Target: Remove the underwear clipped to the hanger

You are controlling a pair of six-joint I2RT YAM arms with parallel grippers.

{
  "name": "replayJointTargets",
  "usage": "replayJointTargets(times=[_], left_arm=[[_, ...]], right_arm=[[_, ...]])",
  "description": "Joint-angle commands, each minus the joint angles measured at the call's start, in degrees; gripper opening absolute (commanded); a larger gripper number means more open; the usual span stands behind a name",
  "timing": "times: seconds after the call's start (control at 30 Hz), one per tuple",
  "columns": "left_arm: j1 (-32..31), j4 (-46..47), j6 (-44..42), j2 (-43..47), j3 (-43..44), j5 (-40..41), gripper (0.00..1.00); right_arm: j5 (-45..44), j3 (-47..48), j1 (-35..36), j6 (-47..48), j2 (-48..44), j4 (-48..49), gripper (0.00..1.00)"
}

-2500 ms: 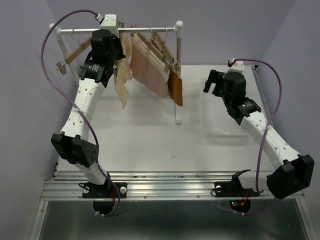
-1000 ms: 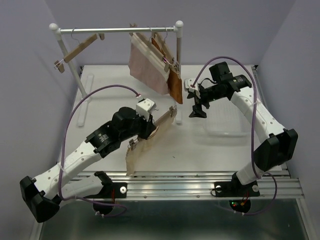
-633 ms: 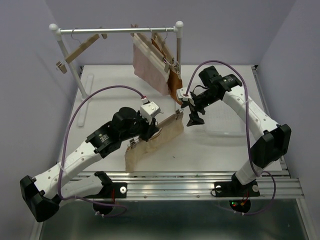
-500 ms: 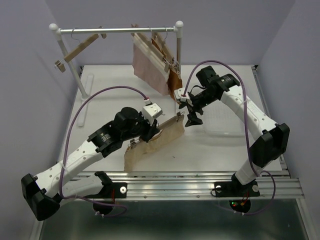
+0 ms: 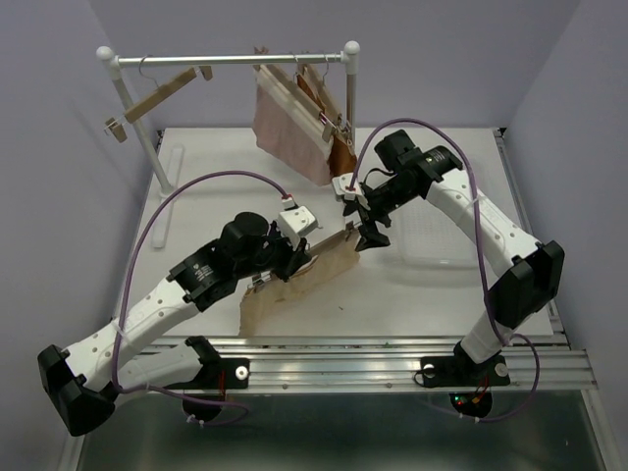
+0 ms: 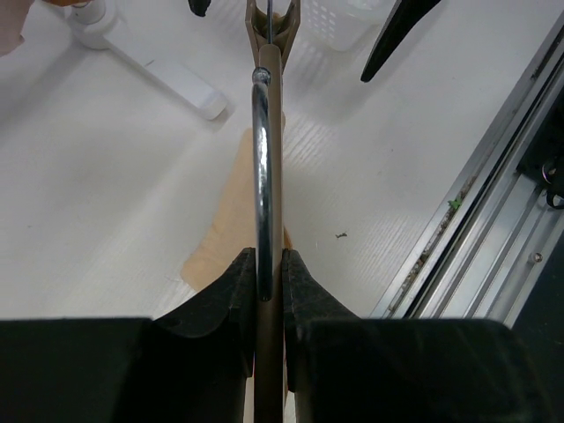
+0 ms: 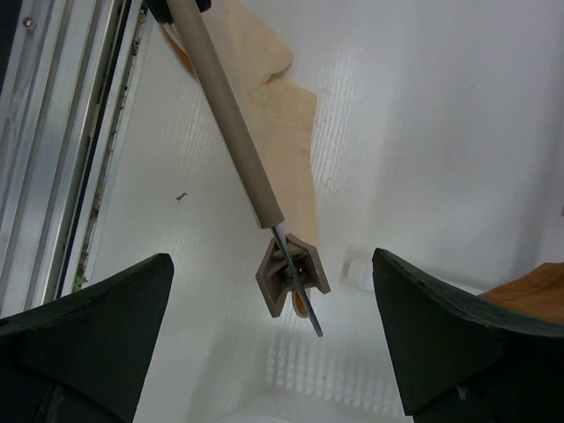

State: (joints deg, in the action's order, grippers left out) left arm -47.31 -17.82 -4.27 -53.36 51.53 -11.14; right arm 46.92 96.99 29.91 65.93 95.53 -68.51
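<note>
My left gripper (image 5: 297,251) is shut on the bar of a wooden hanger (image 5: 329,240), held low over the table. The pale cream underwear (image 5: 280,292) hangs clipped from it and drapes onto the table. In the left wrist view the fingers (image 6: 231,286) pinch the hanger bar (image 6: 269,141), with cream fabric (image 6: 225,233) below. My right gripper (image 5: 363,234) is open, its jaws on either side of the hanger's end clip (image 7: 291,269) without touching it. The dusty pink underwear (image 5: 285,132) and the rust brown underwear (image 5: 341,157) hang clipped on the rack.
A white rack with a metal rail (image 5: 231,59) stands at the back, with an empty wooden hanger (image 5: 157,95) at its left. A clear plastic bin (image 5: 444,235) sits right of the right gripper. The rack foot (image 6: 176,75) lies close by.
My left arm has brought the cream underwear's hanger down from the rack to the table. My right gripper has swung left and down until its open jaws flank the hanger's end clip.
</note>
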Motion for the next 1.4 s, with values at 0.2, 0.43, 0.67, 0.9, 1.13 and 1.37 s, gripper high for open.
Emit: replayJointTargets(times=[0.2, 0.43, 0.67, 0.9, 1.13, 1.37], left_arm=[[-0.5, 2.4, -0.9, 1.6, 1.5, -0.4, 0.0], [-0.5, 2.4, -1.0, 1.5, 1.4, 0.1, 0.0], [-0.5, 2.1, -1.0, 1.5, 1.5, 0.4, 0.0], [-0.5, 2.4, -0.8, 2.0, 1.4, 0.5, 0.0], [-0.5, 2.4, -0.7, 1.8, 1.5, 0.9, 0.0], [-0.4, 3.1, -0.5, 2.1, 1.4, 1.2, 0.0]], right_arm=[[-0.4, 3.2, 2.0, -1.0, 1.0, 0.4, 0.89], [-1.5, 3.5, 2.0, -1.8, 1.2, 0.1, 0.84], [-2.1, 3.2, 2.0, -1.5, 0.3, 0.3, 0.83], [-3.1, 3.3, 2.0, -1.9, 0.5, 2.3, 0.01], [-4.0, 6.3, 2.0, -3.8, 2.6, -0.3, 0.01], [-4.5, 5.4, 2.0, -7.0, 0.8, 2.8, 0.01]])
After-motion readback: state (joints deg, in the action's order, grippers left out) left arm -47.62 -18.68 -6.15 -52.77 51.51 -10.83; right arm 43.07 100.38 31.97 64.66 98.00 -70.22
